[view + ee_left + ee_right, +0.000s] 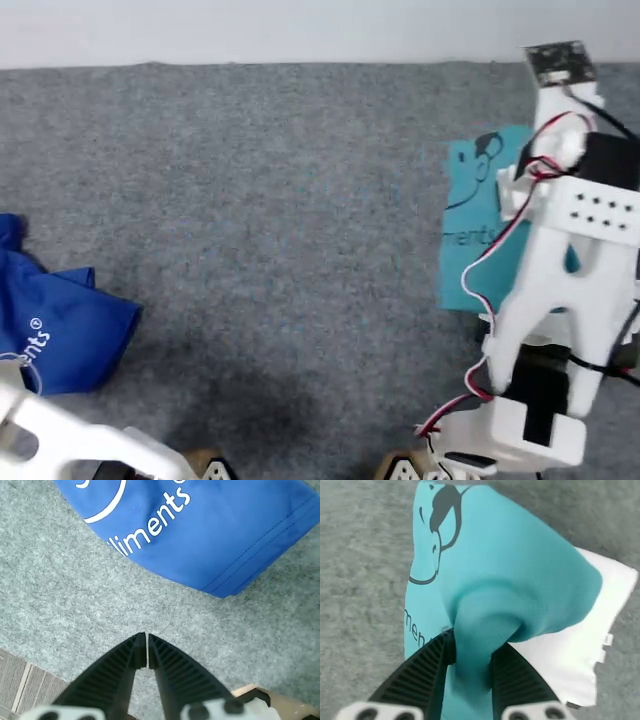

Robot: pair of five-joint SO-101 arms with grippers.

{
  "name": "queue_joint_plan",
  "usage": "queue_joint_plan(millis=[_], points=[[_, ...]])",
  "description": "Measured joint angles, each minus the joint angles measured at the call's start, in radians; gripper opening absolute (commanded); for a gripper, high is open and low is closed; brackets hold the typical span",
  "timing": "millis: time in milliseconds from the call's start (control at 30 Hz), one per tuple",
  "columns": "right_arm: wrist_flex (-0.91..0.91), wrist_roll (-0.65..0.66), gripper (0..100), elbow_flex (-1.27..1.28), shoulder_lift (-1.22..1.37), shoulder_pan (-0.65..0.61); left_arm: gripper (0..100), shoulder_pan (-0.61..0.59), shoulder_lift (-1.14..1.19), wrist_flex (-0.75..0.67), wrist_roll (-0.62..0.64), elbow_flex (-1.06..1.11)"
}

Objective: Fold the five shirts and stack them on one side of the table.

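Seemingly early: right gripper (pixel 475 645) pinches teal cloth shirt (pixel 510 565) atop folded white shirt (pixel 570 665), frame right; left gripper (pixel 147 645), pressed together, beside crumpled blue shirt (pixel 225 530).

the right arm (pixel 560 270) is white plastic with black motors (pixel 612 160), looped red, white and black wires (pixel 492 243) and a plate (pixel 600 208) of small holes — the left arm (pixel 60 435) white too; fingers (pixel 117 672) black, ribbed.

blue shirt (pixel 58 325) cut off, teal shirt (pixel 472 255) half-hidden
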Motion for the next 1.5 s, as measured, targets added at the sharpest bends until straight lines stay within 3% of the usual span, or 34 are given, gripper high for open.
queue_joint_plan(millis=[300, 467, 633, 967, 1167, 1233, 1500], points=[[-0.095, 0.144, 2.4, 0.0, 0.14, 0.169, 2, 0.0, 0.0, 0.0, 0.0, 0.0], [-0.16, 0.23, 22.3, 0.002, 0.232, 0.221, 2, 0.0, 0.0, 0.0, 0.0, 0.0], [-0.167, 0.203, 28.3, -0.026, 0.233, 0.275, 2, 0.0, 0.0, 0.0, 0.0, 0.0], [-0.04, 0.107, 25.9, -0.071, 0.164, 0.27, 2, 0.08, 0.0, 0.037, -0.005, 0.0], [0.0, 0.104, 0.0, -0.071, 0.164, 0.25, 2, 0.083, 0.0, 0.051, -0.005, -0.002], [0.0, 0.104, 4.5, -0.071, 0.164, 0.25, 2, 0.083, 0.0, 0.068, -0.005, -0.02], [-0.005, 0.104, 0.9, 0.068, 0.169, 0.232, 2, 0.083, 0.0, 0.103, -0.005, -0.1]])
